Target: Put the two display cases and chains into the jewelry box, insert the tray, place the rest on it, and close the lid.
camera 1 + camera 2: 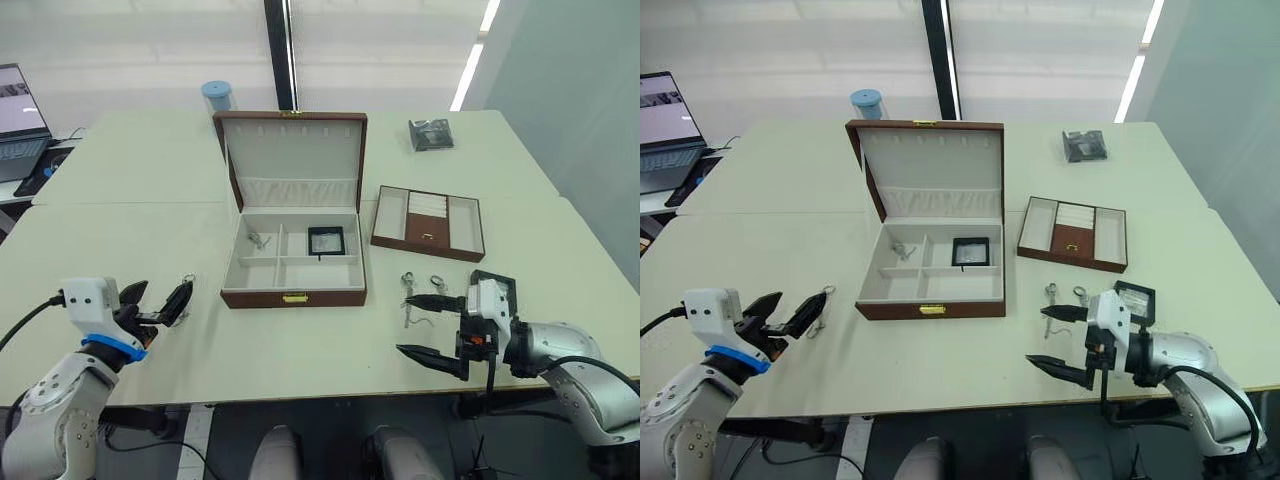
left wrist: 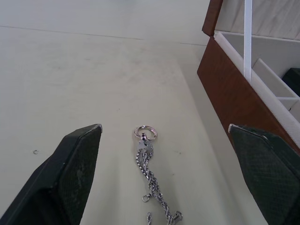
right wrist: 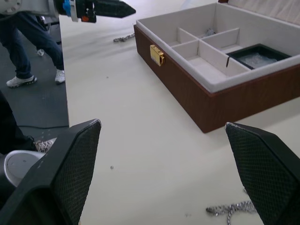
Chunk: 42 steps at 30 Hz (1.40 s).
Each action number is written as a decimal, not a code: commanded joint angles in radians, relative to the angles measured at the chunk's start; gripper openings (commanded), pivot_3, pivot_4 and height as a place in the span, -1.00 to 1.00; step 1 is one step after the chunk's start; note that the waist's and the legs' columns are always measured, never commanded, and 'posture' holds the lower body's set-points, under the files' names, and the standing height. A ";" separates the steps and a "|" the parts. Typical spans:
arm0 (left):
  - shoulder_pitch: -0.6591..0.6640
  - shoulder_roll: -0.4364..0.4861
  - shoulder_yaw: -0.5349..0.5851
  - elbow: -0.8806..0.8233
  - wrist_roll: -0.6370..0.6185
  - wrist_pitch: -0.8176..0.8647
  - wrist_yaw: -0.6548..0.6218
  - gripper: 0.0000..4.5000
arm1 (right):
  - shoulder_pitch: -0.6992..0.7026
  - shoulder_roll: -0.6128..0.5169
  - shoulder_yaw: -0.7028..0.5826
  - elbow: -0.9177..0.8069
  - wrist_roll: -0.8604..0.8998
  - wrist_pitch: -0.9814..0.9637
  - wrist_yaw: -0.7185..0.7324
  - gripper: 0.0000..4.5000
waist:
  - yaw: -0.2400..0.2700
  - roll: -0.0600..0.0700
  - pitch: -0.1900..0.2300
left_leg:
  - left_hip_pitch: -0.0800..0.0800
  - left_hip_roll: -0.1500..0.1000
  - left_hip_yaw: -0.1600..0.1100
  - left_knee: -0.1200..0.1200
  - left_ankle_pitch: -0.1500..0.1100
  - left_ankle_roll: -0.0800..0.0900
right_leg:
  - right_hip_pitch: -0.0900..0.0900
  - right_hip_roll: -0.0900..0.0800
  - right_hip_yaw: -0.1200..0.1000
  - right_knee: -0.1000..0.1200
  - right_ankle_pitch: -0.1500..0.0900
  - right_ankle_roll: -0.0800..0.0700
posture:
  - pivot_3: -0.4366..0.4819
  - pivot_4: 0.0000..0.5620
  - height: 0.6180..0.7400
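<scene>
Left gripper [image 1: 160, 302] is hovering, fingers spread, over a thin silver chain [image 2: 151, 178] near the table's [image 1: 300, 350] left front edge; next: pinch it, carry it into the open reddish-brown wooden jewelry box [image 1: 293, 297]. Right gripper [image 1: 432, 326] is idling, also spread.

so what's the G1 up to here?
It is packing the jewelry box, whose lid stands open. One display case and one chain already lie in its compartments. The left pincer is open over a chain lying on the table left of the box. The right pincer is open and empty, near two more chains and the second display case. The tray waits right of the box.
</scene>
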 commanded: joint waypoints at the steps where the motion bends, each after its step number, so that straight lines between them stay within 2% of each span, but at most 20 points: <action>1: -0.002 -0.017 -0.033 0.032 0.056 -0.058 0.045 1.00 | -0.029 0.012 0.030 -0.028 -0.010 0.004 -0.023 1.00 | 0.000 0.000 0.000 | 0.000 0.000 0.000 0.000 0.000 0.000 | 0.000 0.001 0.000 0.000 0.000 0.000 | -0.05 -0.47 1.00; 7: -0.026 -0.021 -0.065 0.101 0.100 -0.086 0.093 1.00 | -0.048 0.017 0.050 -0.027 -0.013 0.011 -0.035 1.00 | 0.001 -0.001 0.000 | 0.000 0.000 -0.001 0.000 0.000 0.000 | 0.000 0.001 0.000 0.000 0.000 0.000 | -0.05 -0.47 1.00; 21: -0.083 0.007 -0.117 0.232 0.138 -0.103 0.073 1.00 | -0.024 0.017 0.039 -0.038 -0.014 0.009 -0.052 1.00 | 0.002 0.000 -0.001 | 0.001 0.000 -0.001 0.000 0.000 0.000 | 0.000 0.001 0.000 0.001 0.000 0.000 | -0.05 -0.47 1.00; 36: -0.066 0.013 -0.156 0.287 0.163 -0.111 0.052 1.00 | -0.032 0.004 0.036 -0.059 0.002 0.041 -0.072 1.00 | 0.001 0.006 -0.004 | 0.005 0.000 0.000 -0.001 0.000 0.000 | 0.003 0.001 0.001 0.001 0.000 0.000 | -0.05 -0.47 1.00; 39: -0.066 0.012 -0.159 0.294 0.168 -0.120 0.050 0.73 | -0.029 0.002 0.035 -0.055 -0.001 0.037 -0.070 1.00 | 0.001 0.008 -0.005 | 0.005 0.000 0.001 -0.001 0.000 0.000 | 0.003 0.000 0.002 0.001 0.000 0.000 | -0.05 -0.47 1.00; 42: -0.067 0.012 -0.158 0.301 0.171 -0.128 0.047 0.32 | -0.026 0.001 0.037 -0.055 -0.003 0.034 -0.070 1.00 | 0.001 0.008 -0.005 | 0.005 -0.001 0.001 -0.001 0.000 0.000 | 0.003 0.000 0.002 0.001 0.000 0.000 | -0.05 -0.47 1.00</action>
